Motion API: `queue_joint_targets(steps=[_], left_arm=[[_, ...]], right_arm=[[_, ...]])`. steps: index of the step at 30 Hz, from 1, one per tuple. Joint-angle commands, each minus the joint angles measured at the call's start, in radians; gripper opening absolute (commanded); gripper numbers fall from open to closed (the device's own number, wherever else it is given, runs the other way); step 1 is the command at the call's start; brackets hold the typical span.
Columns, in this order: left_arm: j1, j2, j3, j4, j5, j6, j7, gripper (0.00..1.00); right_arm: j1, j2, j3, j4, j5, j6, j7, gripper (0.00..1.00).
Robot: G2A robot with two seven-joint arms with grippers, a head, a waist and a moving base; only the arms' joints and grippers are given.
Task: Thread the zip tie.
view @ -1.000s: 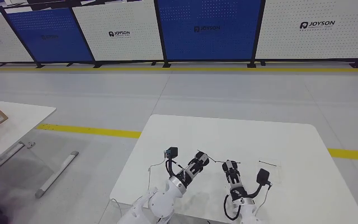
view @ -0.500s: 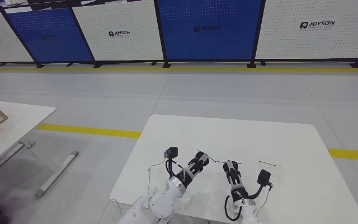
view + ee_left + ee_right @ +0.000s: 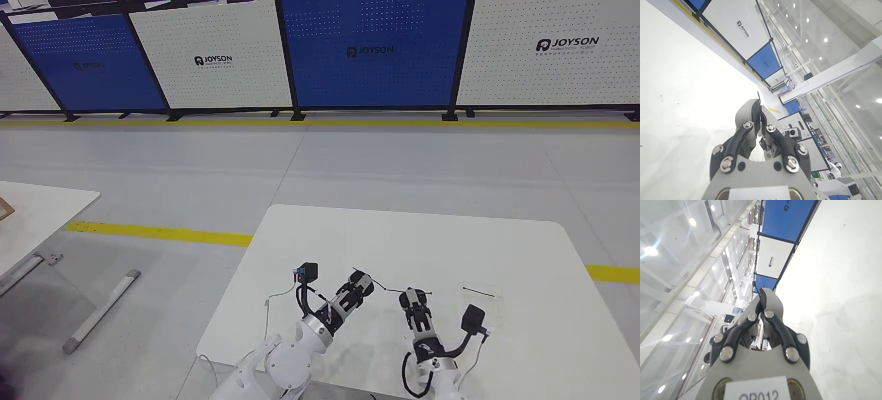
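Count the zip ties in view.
2. The held zip tie runs between the left claw and right claw, both shut on it. The loose zip tie lies on the table right of that claw. The held one could be two ties.

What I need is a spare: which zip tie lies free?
The loose zip tie lying flat on the table, right of the right gripper, untouched. The held zip tie is pinched in that gripper.

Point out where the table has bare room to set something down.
Bare: the table from the grippers out to its far edge, and the strip right of the loose zip tie. Crowded: the near edge, where the left gripper and right gripper hold a zip tie between them.
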Motion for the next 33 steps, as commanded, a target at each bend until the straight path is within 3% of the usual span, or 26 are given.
queue_joint_targets(steps=[1, 33], left_arm=[[0.000, 0.000, 0.000, 0.000, 0.000, 0.000, 0.000, 0.00], [0.000, 0.000, 0.000, 0.000, 0.000, 0.000, 0.000, 0.00]], right_arm=[[-0.001, 0.000, 0.000, -0.001, -0.002, 0.000, 0.001, 0.00], [0.011, -0.005, -0.003, 0.004, -0.012, 0.025, 0.009, 0.00]])
